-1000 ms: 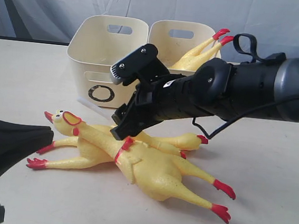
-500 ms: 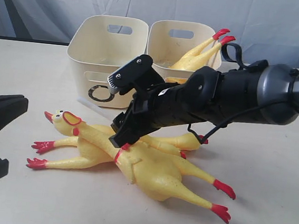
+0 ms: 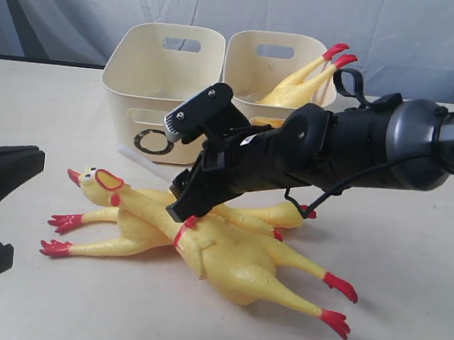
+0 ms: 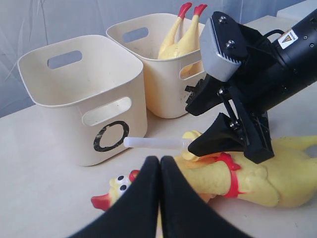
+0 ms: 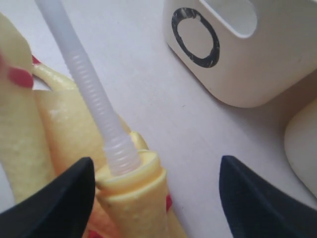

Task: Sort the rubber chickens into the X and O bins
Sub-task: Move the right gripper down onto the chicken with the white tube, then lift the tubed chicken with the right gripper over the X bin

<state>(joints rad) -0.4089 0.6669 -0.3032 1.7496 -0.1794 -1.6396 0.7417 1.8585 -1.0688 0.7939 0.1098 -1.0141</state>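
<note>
I read one black O [image 4: 110, 136] on the front of the cream bin [image 4: 64, 141]; the yellow warning sticker [image 4: 287, 37] on the right arm [image 4: 277, 69] is illegible.

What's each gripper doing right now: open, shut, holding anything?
Left gripper: shut, holding nothing.
Right gripper: open, jaws on either side of a rubber chicken, not gripping it.

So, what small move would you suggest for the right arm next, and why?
Probably lower the right gripper slightly and close it: its fingers are open, straddling the chicken end that holds the white tube, and have not yet closed on it.
</note>
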